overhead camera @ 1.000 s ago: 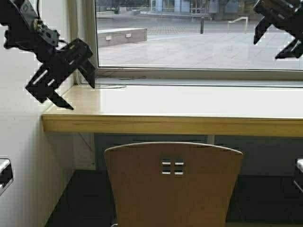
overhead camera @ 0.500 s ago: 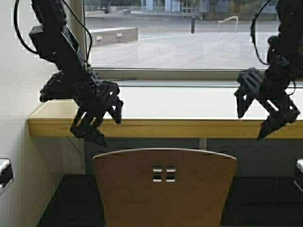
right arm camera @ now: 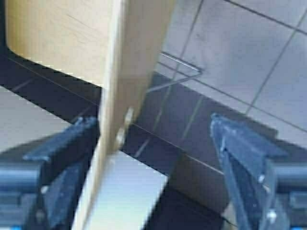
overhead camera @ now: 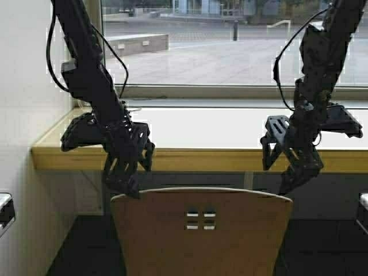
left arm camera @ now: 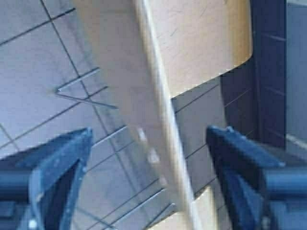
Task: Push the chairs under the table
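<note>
Below the long light-wood bench's (overhead camera: 190, 158) front edge, left gripper (overhead camera: 127, 169) and right gripper (overhead camera: 290, 172) — fingers spread (both) — straddle the tan plywood chair's (overhead camera: 201, 233) backrest corners.

Both arms came down from up by the window. Left hand (overhead camera: 131, 175) dropped to the left top corner of the chair (overhead camera: 201, 230) back, fingers spread, straddling the edge. Right hand (overhead camera: 287, 172) lowered to just above the right corner, fingers apart. Base shifted slightly; chair and bench (overhead camera: 201, 158) sat lower in the high view
</note>
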You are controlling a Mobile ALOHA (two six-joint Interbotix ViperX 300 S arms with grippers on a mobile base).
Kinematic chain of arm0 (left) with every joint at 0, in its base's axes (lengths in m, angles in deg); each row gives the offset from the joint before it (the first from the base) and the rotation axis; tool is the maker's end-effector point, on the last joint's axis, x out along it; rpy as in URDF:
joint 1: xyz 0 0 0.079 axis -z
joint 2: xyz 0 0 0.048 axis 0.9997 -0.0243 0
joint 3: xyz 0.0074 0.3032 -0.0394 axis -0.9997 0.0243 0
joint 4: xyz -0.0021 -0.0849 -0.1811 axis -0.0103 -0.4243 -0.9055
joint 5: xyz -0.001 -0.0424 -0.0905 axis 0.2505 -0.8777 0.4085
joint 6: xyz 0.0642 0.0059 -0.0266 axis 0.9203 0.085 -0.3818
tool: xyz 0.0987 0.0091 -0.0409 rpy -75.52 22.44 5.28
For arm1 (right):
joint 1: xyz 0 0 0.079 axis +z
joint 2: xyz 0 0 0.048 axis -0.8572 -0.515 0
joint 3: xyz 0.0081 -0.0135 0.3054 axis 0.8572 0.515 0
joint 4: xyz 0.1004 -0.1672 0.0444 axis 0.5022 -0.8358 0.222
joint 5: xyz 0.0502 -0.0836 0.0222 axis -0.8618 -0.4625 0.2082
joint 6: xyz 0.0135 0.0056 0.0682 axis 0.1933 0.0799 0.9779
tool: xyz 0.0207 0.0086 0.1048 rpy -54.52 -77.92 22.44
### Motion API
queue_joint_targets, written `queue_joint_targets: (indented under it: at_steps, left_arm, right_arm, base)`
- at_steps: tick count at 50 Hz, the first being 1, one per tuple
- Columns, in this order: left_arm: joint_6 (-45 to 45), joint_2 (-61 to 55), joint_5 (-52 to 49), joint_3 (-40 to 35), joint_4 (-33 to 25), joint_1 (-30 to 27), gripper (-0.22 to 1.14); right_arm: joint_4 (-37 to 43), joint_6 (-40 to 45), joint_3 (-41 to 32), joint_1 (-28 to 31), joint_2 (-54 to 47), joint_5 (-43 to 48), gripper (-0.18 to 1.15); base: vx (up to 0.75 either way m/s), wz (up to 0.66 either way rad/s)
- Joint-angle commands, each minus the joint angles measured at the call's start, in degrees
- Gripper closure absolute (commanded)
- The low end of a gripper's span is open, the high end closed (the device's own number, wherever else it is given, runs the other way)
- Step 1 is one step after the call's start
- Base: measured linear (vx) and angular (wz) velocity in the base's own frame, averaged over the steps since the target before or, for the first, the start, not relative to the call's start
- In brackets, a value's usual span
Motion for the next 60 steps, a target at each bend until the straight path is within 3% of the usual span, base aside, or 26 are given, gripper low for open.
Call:
queue_joint_targets:
  at_steps: [1,20,34,54,60]
  left_arm:
    - [-0.1,-1.1,-1.0,-4.2,-0.9,0.2,-0.09]
    - [-0.1,-9.8,-3.5,-17.2,-2.9,-1.7,-0.09]
    - [0.0,-16.5,-4.3,-24.9,-5.9,-2.5,-0.09]
    - [0.1,-20.5,-4.3,-26.8,-7.1,-3.9,-0.07]
    - [0.1,-20.9,-4.4,-27.1,-7.1,-4.2,0.01]
  right_arm:
    - [0.5,0.0,-3.4,-0.4,-1.6,-0.6,-0.04]
    - [1.1,0.0,-18.6,-1.1,-13.3,-4.7,-0.04]
    - [1.1,0.1,-24.9,-2.3,-20.1,-6.0,-0.04]
    - [1.1,-0.4,-30.9,-2.8,-28.6,-8.3,-0.02]
    - [1.1,-0.5,-31.6,-2.8,-29.6,-8.6,0.10]
  base:
    - [0.05,0.01]
    - [0.02,0.00]
    - [-0.02,0.01]
    - [-0.01,0.00]
    - [0.01,0.00]
